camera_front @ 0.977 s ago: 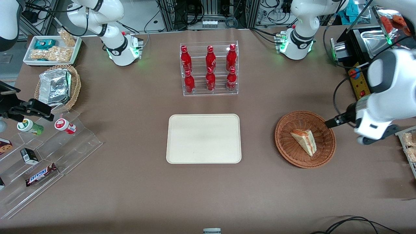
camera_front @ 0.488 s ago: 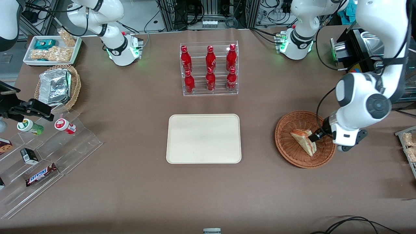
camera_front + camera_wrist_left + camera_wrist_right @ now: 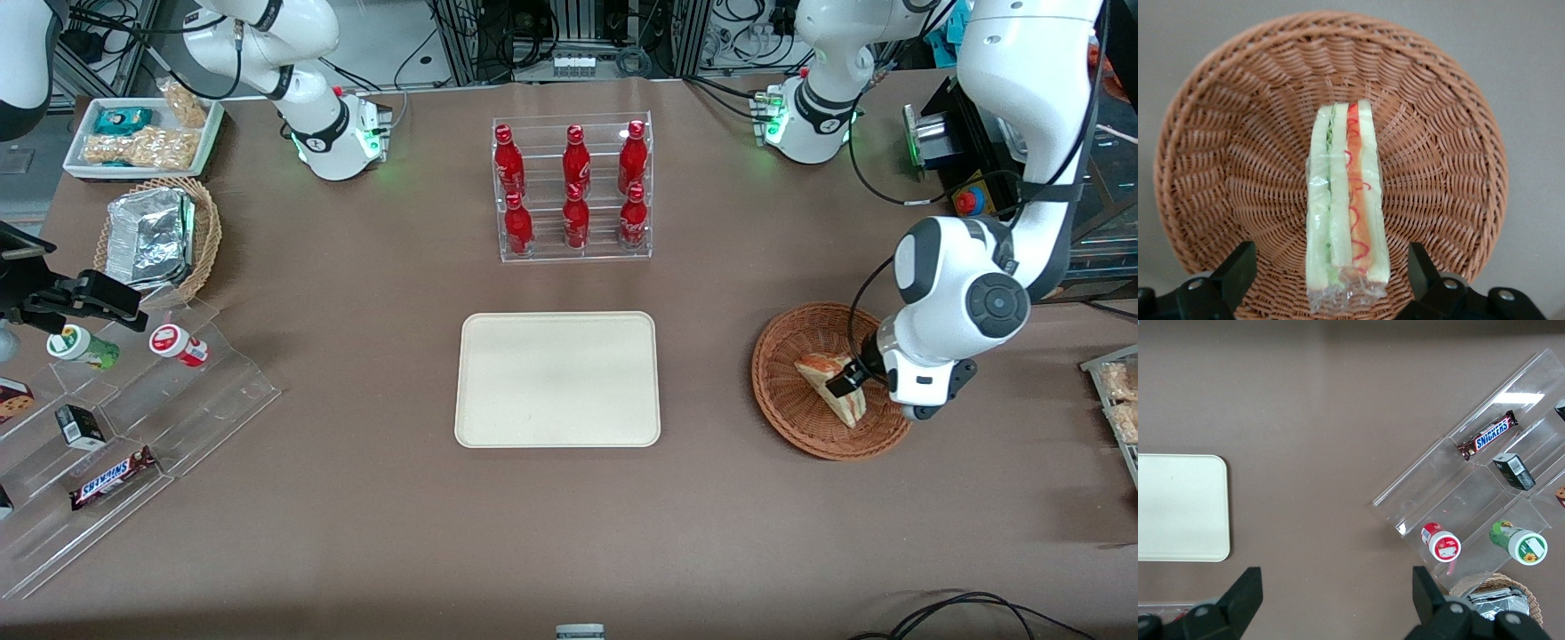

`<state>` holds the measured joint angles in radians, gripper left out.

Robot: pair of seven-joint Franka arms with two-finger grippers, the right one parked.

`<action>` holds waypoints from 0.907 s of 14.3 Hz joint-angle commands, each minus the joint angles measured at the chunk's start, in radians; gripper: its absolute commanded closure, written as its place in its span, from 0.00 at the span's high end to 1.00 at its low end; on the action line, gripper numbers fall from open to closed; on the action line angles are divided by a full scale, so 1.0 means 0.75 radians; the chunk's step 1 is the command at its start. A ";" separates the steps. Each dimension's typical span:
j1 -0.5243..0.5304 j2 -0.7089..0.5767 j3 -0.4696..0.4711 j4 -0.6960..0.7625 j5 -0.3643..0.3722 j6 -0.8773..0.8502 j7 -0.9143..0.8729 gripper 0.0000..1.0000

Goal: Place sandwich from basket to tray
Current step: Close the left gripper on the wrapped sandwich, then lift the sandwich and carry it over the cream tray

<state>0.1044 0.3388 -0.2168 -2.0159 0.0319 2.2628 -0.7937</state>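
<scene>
Sandwich [image 3: 1348,207] lies wrapped in clear film in the middle of the basket [image 3: 1218,153], resting on its side with the layered edge up: pale bread, green and orange-red filling running lengthwise. The basket sits on the tabletop [image 3: 356,498] toward the working arm's end, well apart from the tray [image 3: 557,379], which holds nothing yet.

The hand [image 3: 843,382] is still well above the sandwich, released, with its two fingers [image 3: 1238,267] spread wide, one on each side of the wedge's broad end and neither touching it. The step in hand looks like the final descent before the grasp. To do it well, the hand should probably go straight down with the wedge kept centred between the fingers, stopping short of the wicker so the tips do not catch the weave. Closing should be gentle: soft bread would likely squash, and the slick film could let the wedge slip or twist if pinched too near one end.

In the front view the forearm comes down steeply from above, wrist bent over the basket's rim on the working arm's side, with the hand pointing nearly straight down onto the sandwich.
</scene>
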 commanded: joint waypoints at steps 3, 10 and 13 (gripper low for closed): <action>-0.021 0.037 0.003 -0.079 0.035 0.145 -0.036 0.88; -0.025 -0.030 0.003 -0.065 0.037 0.039 -0.020 0.06; -0.069 -0.094 0.001 0.002 0.037 -0.128 -0.022 0.06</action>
<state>0.0901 0.3263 -0.2194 -2.0369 0.0438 2.2577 -0.7950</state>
